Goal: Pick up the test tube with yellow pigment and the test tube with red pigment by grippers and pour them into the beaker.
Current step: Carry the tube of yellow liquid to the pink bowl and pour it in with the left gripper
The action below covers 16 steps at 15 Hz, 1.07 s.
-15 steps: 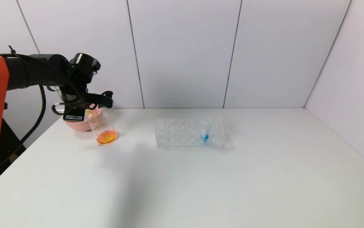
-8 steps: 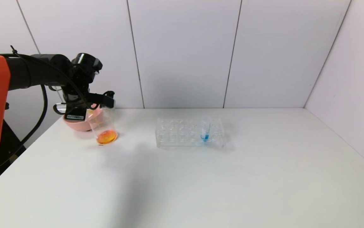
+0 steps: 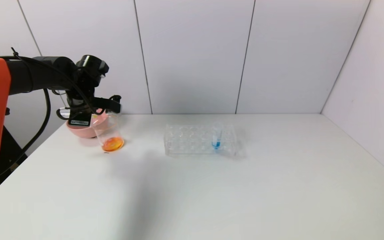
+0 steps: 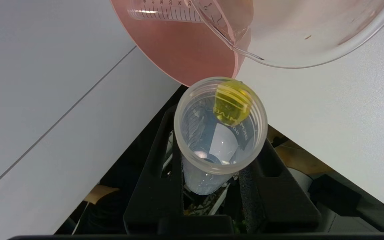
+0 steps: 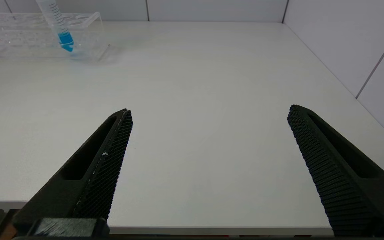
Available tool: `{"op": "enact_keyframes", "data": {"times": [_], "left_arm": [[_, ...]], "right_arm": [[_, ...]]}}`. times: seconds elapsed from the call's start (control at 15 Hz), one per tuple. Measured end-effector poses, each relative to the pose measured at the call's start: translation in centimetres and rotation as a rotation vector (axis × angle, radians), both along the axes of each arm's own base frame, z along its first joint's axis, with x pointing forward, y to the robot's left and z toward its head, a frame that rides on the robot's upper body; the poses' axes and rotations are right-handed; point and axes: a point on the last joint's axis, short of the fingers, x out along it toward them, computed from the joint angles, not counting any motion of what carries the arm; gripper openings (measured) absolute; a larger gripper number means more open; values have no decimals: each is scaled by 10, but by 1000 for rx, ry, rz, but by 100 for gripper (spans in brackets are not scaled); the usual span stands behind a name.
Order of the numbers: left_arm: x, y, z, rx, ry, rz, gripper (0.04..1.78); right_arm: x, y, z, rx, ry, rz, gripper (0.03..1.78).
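Still yellow tube (image 4: 220, 133) tipped over beaker (image 3: 109, 133).

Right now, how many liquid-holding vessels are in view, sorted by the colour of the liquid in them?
Yellow: 1, the test tube with yellow pigment, held in the left gripper by the beaker.
Orange: 1, the beaker.
Blue: 1, the blue-liquid tube standing in the clear rack.
Total: 3.
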Motion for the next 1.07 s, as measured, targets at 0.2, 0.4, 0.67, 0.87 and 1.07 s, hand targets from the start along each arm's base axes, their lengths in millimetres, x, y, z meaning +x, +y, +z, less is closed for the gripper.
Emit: {"op": "enact_keyframes", "data": {"times": [0.2,0.4,0.67,0.87,1.07], "left_arm": [[0,0,0,0,-1,-1,49],[0,-1,0,3,-1,0,49],[0,-3,1,15,-9,7,49],[0,-3,1,16,-10,5,49],[0,-3,1,17,-12,5,49]], "right_arm": [[0,0,0,0,0,0,170],[0,0,0,0,0,0,170],[0,0,0,0,0,0,170],[0,0,0,0,0,0,170],[0,0,0,0,0,1,170]]}}
